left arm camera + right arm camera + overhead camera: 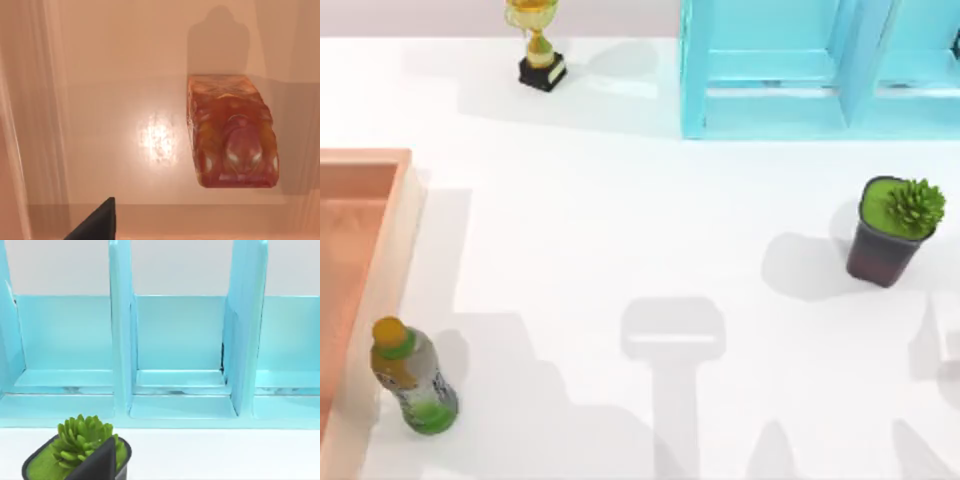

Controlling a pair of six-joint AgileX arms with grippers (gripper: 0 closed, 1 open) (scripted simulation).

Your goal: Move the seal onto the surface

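Note:
In the left wrist view the seal point(232, 135), an orange-tan block with a dark red rounded top, stands on the floor of the orange-pink tray point(125, 65). A dark part of my left gripper point(97, 225) hangs over the tray floor, apart from the seal and holding nothing I can see. The surface point(620, 230) is the wide white tabletop beside the tray point(395, 215), which sits at the table's left edge. In the right wrist view a dark part of my right gripper point(100, 465) is near the potted plant, facing the cabinet.
A green bottle point(412, 380) with an orange cap stands just right of the tray's front end. A gold trophy point(538, 45) is at the back, a light blue cabinet point(820, 70) at the back right, and a potted succulent point(892, 230) on the right.

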